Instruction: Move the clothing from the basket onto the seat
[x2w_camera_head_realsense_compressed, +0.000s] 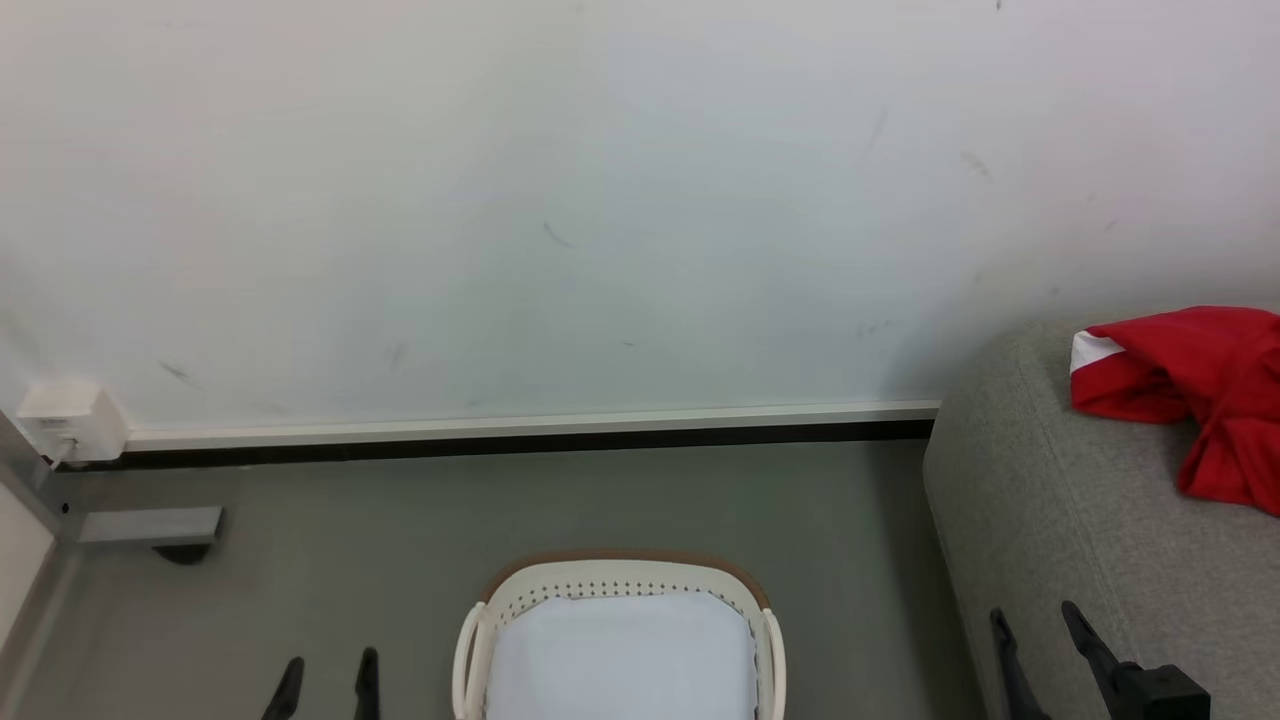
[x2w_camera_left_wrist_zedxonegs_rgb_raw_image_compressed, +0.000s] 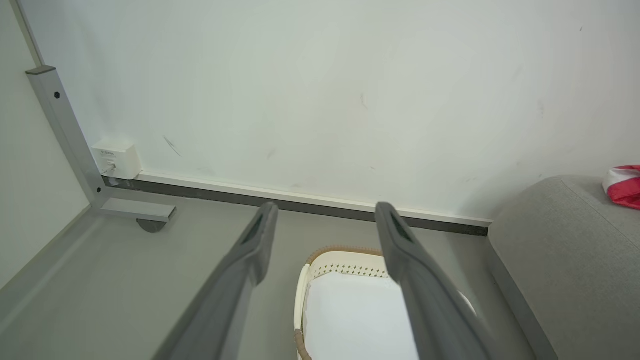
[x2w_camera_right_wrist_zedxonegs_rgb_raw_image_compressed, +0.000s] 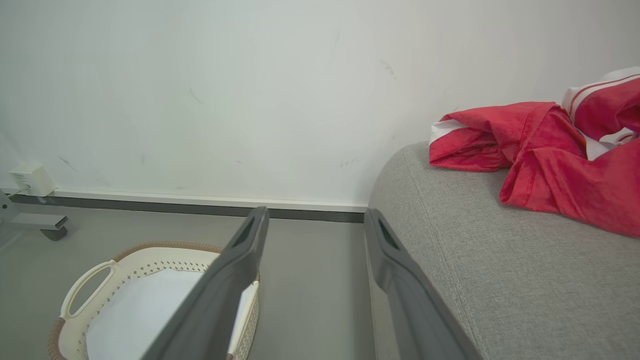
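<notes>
The red clothing (x2w_camera_head_realsense_compressed: 1195, 395) with white trim lies crumpled on the grey seat (x2w_camera_head_realsense_compressed: 1080, 520) at the right; the clothing (x2w_camera_right_wrist_zedxonegs_rgb_raw_image_compressed: 545, 160) also shows large in the right wrist view, on the seat (x2w_camera_right_wrist_zedxonegs_rgb_raw_image_compressed: 500, 280). The cream basket (x2w_camera_head_realsense_compressed: 520, 590) stands on the floor at bottom centre, holding a plain white liner sheet (x2w_camera_head_realsense_compressed: 620, 655). My left gripper (x2w_camera_head_realsense_compressed: 328, 672) is open to the left of the basket, nothing between its fingers. Beside the seat's front edge, my right gripper (x2w_camera_head_realsense_compressed: 1035, 625) is open and holds nothing. In the left wrist view the basket (x2w_camera_left_wrist_zedxonegs_rgb_raw_image_compressed: 330, 260) sits between the left gripper's (x2w_camera_left_wrist_zedxonegs_rgb_raw_image_compressed: 325, 220) spread fingers.
A white wall with a dark skirting strip (x2w_camera_head_realsense_compressed: 500, 440) runs behind the basket. A white socket box (x2w_camera_head_realsense_compressed: 70, 420) and a grey metal frame foot (x2w_camera_head_realsense_compressed: 150, 525) sit at the far left. Grey floor (x2w_camera_head_realsense_compressed: 600, 500) lies between basket, wall and seat.
</notes>
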